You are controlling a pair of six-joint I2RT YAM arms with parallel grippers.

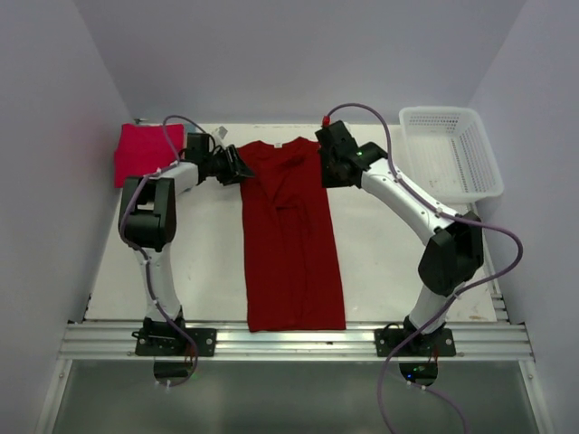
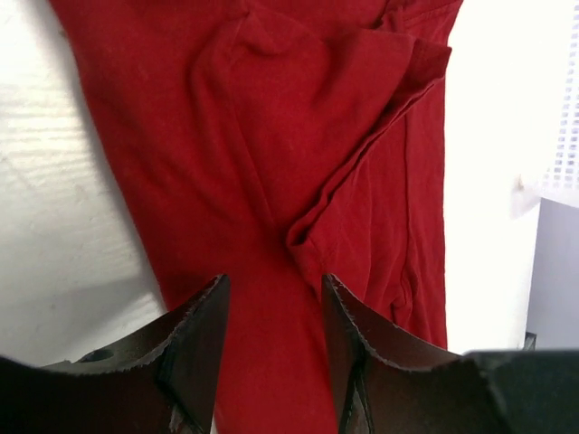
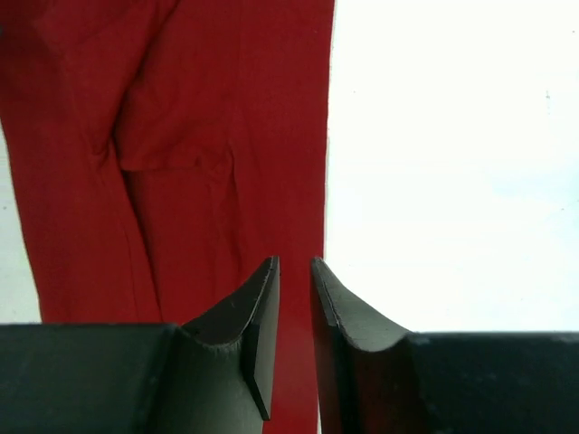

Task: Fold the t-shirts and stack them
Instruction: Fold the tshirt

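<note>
A dark crimson t-shirt (image 1: 294, 244) lies flat mid-table as a long strip, sleeves folded in, collar at the far end. It also shows in the left wrist view (image 2: 271, 136) and the right wrist view (image 3: 181, 136). A pinkish-red t-shirt (image 1: 147, 152) lies folded at the far left. The blue-grey t-shirt is out of view. My left gripper (image 1: 242, 170) (image 2: 271, 280) is open just over the crimson shirt's far-left shoulder. My right gripper (image 1: 327, 172) (image 3: 295, 262) hovers over the shirt's far-right edge, jaws a narrow gap apart, holding nothing.
A white mesh basket (image 1: 479, 154) stands at the far right; its edge shows in the left wrist view (image 2: 565, 108). Bare white table (image 1: 389, 262) lies on both sides of the crimson shirt. Walls close in the table on three sides.
</note>
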